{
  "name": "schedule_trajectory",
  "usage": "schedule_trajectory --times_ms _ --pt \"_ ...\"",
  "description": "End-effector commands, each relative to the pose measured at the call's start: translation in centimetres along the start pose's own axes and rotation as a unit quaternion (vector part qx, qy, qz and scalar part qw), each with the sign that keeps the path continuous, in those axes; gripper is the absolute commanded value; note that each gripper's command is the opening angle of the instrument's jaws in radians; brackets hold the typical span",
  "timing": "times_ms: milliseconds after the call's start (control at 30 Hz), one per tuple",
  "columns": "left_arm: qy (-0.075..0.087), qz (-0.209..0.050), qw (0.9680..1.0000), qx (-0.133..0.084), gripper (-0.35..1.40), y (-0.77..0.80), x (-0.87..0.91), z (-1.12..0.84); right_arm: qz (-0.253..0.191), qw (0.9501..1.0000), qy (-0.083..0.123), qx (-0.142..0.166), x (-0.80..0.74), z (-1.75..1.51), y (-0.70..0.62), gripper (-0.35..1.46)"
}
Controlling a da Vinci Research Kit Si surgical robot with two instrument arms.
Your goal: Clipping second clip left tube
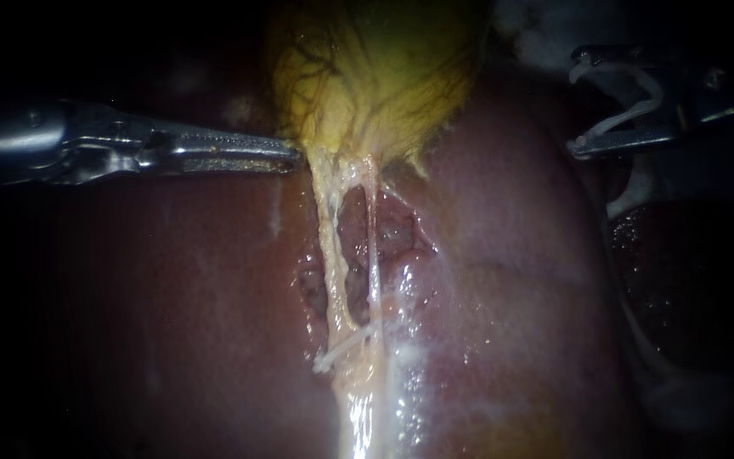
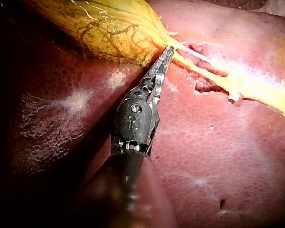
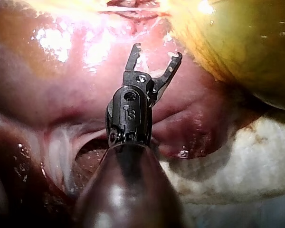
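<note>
Approach step: right instrument, jaws open, stood well right of the left tube under the gallbladder, gripped by the left instrument; next it must straddle that tube.

Gallbladder up top on the liver, left tube and right tube side by side below it, left instrument touching its left side, right instrument far off right
</note>
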Motion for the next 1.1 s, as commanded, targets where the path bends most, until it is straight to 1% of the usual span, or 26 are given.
schedule_trajectory --times_ms 33,167,200,267,300,367,400,533,567,733,867,967,1100 --pt "0.0 0.0 1.0 0.001 -0.35 0.0 -0.01 -0.01 0.0 1.0 0.0 0.001 0.0 0.0 0.0 0.6" --pt "0.0 -0.001 1.0 0.004 -0.35 0.0 -0.06 -0.13 0.0 1.0 -0.001 0.002 0.01 0.0 0.0 0.6" --pt "0.0 -0.002 1.0 0.006 -0.35 0.0 -0.09 -0.2 0.0 1.0 -0.001 0.002 0.01 0.0 0.0 0.6" --pt "0.001 -0.004 1.0 0.002 -0.35 -0.01 -0.15 -0.32 0.0 1.0 0.0 0.003 0.01 0.0 0.0 0.6" --pt "0.002 -0.005 1.0 0.0 -0.35 -0.01 -0.2 -0.41 0.0 1.0 0.0 0.003 0.01 0.0 0.0 0.6" --pt "0.0 -0.007 1.0 -0.005 -0.35 0.0 -0.27 -0.55 0.0 1.0 0.0 0.003 0.01 0.01 0.0 0.6" --pt "-0.004 -0.009 0.9999 -0.009 -0.35 0.0 -0.32 -0.64 0.0 1.0 -0.001 0.003 0.01 0.01 0.0 0.6" --pt "-0.009 -0.012 0.9998 -0.014 -0.35 0.02 -0.4 -0.82 0.001 1.0 0.002 0.006 0.02 0.03 0.0 0.6" --pt "-0.009 -0.016 0.9997 -0.014 -0.35 0.03 -0.41 -0.84 0.001 1.0 0.003 0.009 0.03 0.03 0.0 0.6" --pt "-0.011 -0.016 0.9997 -0.014 -0.35 0.02 -0.42 -0.85 0.003 0.9995 0.012 0.028 0.07 0.09 -0.05 0.6" --pt "-0.011 -0.016 0.9997 -0.014 -0.35 0.02 -0.42 -0.85 0.003 0.9982 0.022 0.056 0.11 0.19 -0.11 0.6" --pt "-0.011 -0.016 0.9997 -0.014 -0.35 0.02 -0.42 -0.85 -0.001 0.9962 0.034 0.08 0.13 0.31 -0.2 0.6" --pt "-0.011 -0.016 0.9997 -0.014 -0.35 0.01 -0.42 -0.86 0.017 0.9934 0.047 0.104 0.11 0.51 -0.34 0.59"
